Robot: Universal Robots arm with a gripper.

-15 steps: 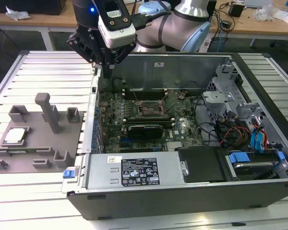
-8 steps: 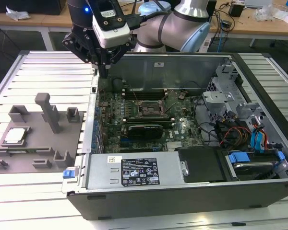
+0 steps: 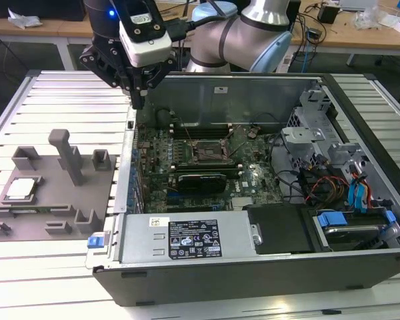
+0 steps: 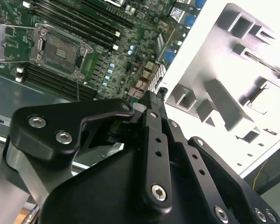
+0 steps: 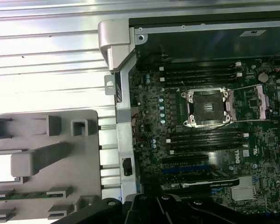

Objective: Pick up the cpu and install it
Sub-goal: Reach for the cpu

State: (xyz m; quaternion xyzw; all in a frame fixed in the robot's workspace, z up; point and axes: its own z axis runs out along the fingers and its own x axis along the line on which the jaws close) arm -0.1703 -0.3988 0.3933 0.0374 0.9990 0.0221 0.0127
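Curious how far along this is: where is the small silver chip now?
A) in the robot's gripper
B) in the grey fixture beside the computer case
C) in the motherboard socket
B: the cpu lies in the grey fixture at the exterior view's left, and the socket stands open and empty.

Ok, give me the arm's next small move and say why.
Probably shift the gripper toward the exterior view's left, over the cpu. It lies in the grey fixture, while the gripper hangs empty by the case wall and the socket stands open and bare.
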